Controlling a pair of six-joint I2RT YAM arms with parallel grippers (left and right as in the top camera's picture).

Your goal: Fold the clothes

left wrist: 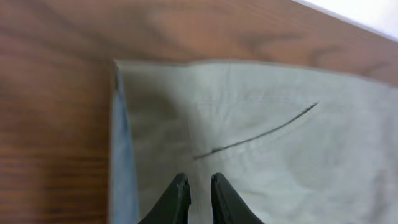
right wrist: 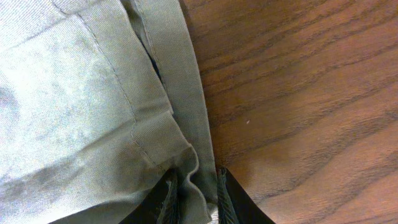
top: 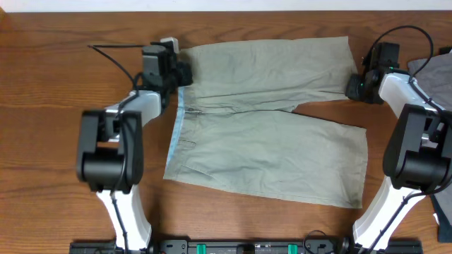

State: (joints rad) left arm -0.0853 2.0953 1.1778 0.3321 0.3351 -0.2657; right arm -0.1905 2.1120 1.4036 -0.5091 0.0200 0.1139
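The pale khaki shorts (top: 268, 134) lie flat on the wooden table, waistband to the left and both legs pointing right. A light blue lining strip (left wrist: 123, 155) shows along the waistband edge. My left gripper (top: 180, 74) is at the far left corner of the waistband. In the left wrist view its fingers (left wrist: 199, 186) are nearly together over the shorts (left wrist: 280, 143), with a thin sliver of cloth between them. My right gripper (top: 355, 88) is at the hem of the far leg. In the right wrist view its fingers (right wrist: 198, 193) pinch a fold of the hem (right wrist: 186, 165).
A grey garment (top: 432, 67) lies at the right edge behind the right arm. A pale cloth (top: 443, 212) shows at the lower right edge. Black cables run from both arms. Bare wood table (top: 49, 106) lies to the left.
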